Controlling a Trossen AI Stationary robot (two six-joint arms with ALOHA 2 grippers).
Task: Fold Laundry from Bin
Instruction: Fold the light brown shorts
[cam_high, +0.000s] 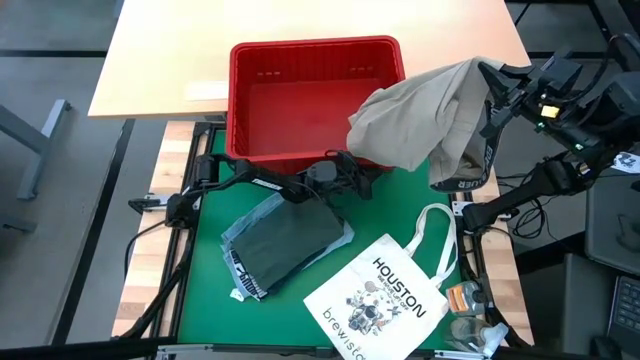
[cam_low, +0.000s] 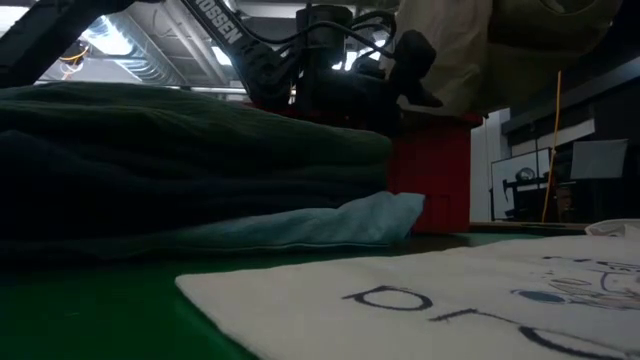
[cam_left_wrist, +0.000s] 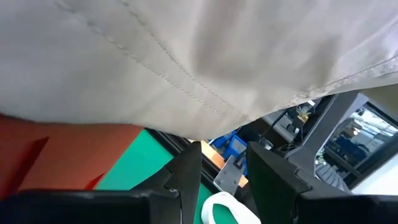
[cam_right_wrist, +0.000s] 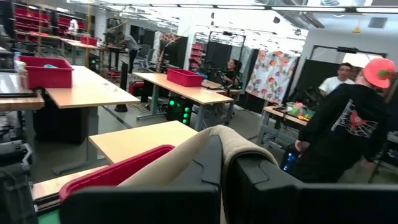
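Note:
The red bin stands at the far side of the green mat. A khaki-tan garment hangs from my right gripper, which is shut on it high over the bin's right end. A dark green garment lies folded on light blue denim on the mat. My left gripper is level at the bin's near wall. In the left wrist view it is open just under the khaki garment's hanging edge, with nothing between its fingers. My right gripper pinches a bunched fold of the khaki garment between its two fingers, which point level. The cloth rises over the fingers and falls away on both sides. The garment hangs slack below the gripper, and its lower part drapes over the bin's right rim.
A white tote bag printed HOUSTON lies on the mat's near right, its handle reaching toward the bin. Small items sit at the near right corner. A light wooden table stands behind the bin. People are in the room beyond.

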